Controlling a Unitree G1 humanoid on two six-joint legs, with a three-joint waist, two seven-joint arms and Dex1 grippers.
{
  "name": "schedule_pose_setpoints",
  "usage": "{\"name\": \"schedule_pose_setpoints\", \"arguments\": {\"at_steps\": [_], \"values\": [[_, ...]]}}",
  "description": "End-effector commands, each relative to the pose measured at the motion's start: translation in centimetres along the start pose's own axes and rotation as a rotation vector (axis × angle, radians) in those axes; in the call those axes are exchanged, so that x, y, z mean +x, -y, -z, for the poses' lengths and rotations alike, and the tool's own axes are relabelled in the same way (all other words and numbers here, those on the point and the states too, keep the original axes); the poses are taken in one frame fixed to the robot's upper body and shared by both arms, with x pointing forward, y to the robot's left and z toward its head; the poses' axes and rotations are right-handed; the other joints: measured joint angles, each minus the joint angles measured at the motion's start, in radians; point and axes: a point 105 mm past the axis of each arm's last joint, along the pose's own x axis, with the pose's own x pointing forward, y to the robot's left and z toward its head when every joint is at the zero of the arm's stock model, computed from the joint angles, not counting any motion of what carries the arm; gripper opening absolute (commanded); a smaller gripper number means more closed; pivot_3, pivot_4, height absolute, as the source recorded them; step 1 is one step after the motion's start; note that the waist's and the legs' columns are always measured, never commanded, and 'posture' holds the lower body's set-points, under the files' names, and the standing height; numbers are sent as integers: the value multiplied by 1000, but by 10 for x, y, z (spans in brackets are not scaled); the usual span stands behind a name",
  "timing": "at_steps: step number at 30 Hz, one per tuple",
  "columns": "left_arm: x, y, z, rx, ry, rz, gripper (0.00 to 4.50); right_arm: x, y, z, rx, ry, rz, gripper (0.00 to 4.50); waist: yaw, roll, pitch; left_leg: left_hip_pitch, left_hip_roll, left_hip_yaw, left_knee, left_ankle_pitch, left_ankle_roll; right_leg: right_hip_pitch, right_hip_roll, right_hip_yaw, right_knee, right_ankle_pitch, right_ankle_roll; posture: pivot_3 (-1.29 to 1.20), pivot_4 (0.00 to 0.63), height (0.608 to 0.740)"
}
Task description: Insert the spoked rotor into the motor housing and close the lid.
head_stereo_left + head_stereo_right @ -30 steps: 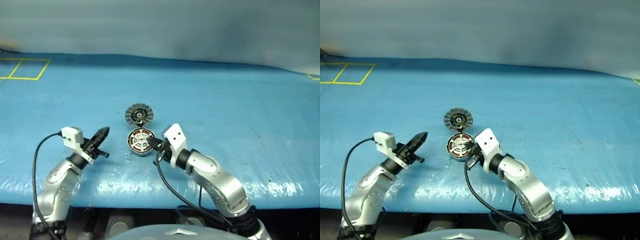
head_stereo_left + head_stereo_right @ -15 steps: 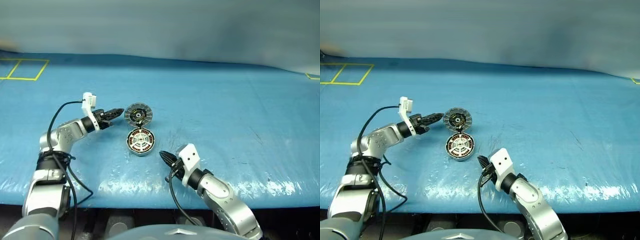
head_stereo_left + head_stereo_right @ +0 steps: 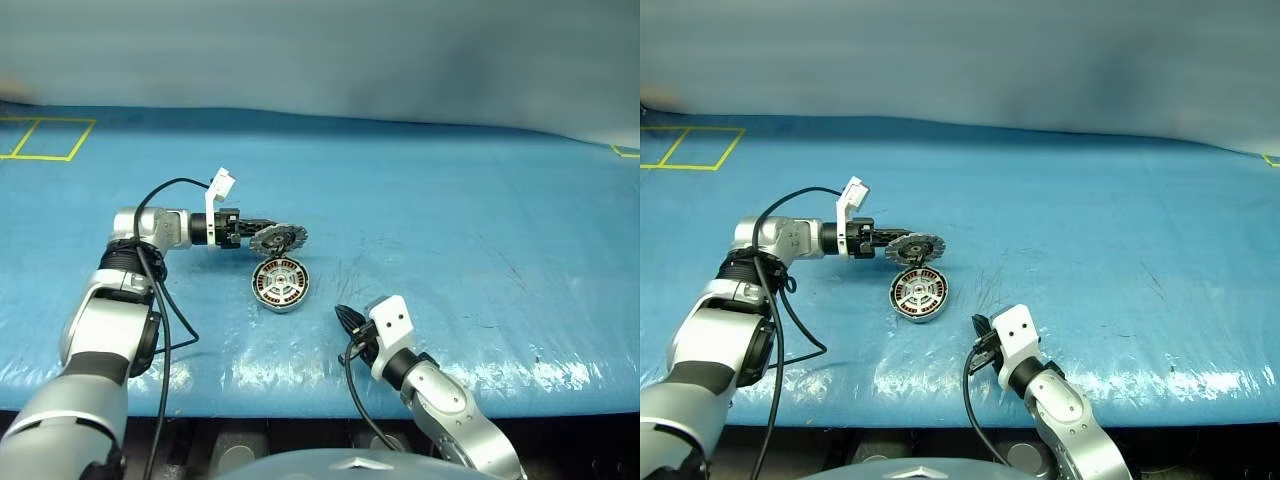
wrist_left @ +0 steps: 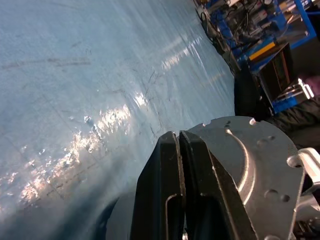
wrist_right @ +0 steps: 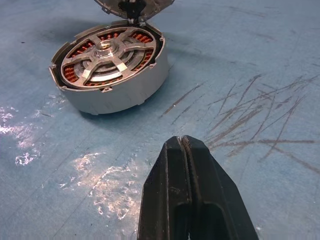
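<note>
The motor housing [image 3: 281, 286] lies on the blue mat with the spoked rotor [image 5: 107, 53] seated in it, copper windings showing between the silver spokes. Just behind it the lid [image 3: 281, 236] stands tilted up on edge, ribbed rim toward me, joined to the housing by a small black piece. My left gripper [image 3: 258, 231] reaches in from the left, shut, its fingertips [image 4: 172, 150] lying against the lid's smooth grey outer face [image 4: 250, 165]. My right gripper [image 3: 341, 316] is shut and holds nothing. It hovers near the front of the table, to the right of the housing and apart from it.
Yellow tape squares [image 3: 45, 138] mark the far left of the mat. Scratch marks [image 5: 240, 115] cross the mat to the right of the housing. The table's front edge [image 3: 300, 385] runs close below my right arm. A black cable loops from each wrist.
My left arm swung forward and right to the lid, which went from lying flat, dark face up, to tilted on edge. My right gripper drew back from the housing toward the table's front.
</note>
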Motion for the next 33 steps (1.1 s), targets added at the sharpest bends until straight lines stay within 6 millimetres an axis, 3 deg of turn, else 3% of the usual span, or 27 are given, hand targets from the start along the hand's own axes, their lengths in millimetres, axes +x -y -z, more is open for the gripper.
{"name": "schedule_pose_setpoints", "arguments": {"at_steps": [1,10,20,26,28,33], "values": [[-3,5,-6,80,-84,3,103,2,-3,-12,-12,43,-9,39,1,0,0,0,0,0,0,0,0,0,0,0,0,0,0,0,150,740],[-4,-1,13,214,-314,-21,103,8,-2,-14,-14,37,-22,39,1,0,0,-1,0,0,0,0,0,0,0,0,0,0,0,0,150,740],[-19,-5,23,304,-368,-56,103,11,-1,-19,-21,49,-29,39,-2,0,0,0,0,0,1,0,0,0,0,0,2,0,0,0,150,740],[-42,11,7,458,-127,-139,103,17,13,-41,-89,100,-3,39,-1,0,0,0,1,-1,2,0,0,0,0,0,2,0,0,0,150,740],[-48,19,15,530,-49,-186,103,21,16,-45,-98,82,-25,39,-2,1,0,0,1,-1,2,0,0,0,0,0,3,0,0,0,150,740],[-53,47,59,627,194,-334,103,33,27,-62,-221,27,-59,39,2,2,0,1,1,0,1,0,0,1,-1,0,3,3,-6,0,150,740]]}}
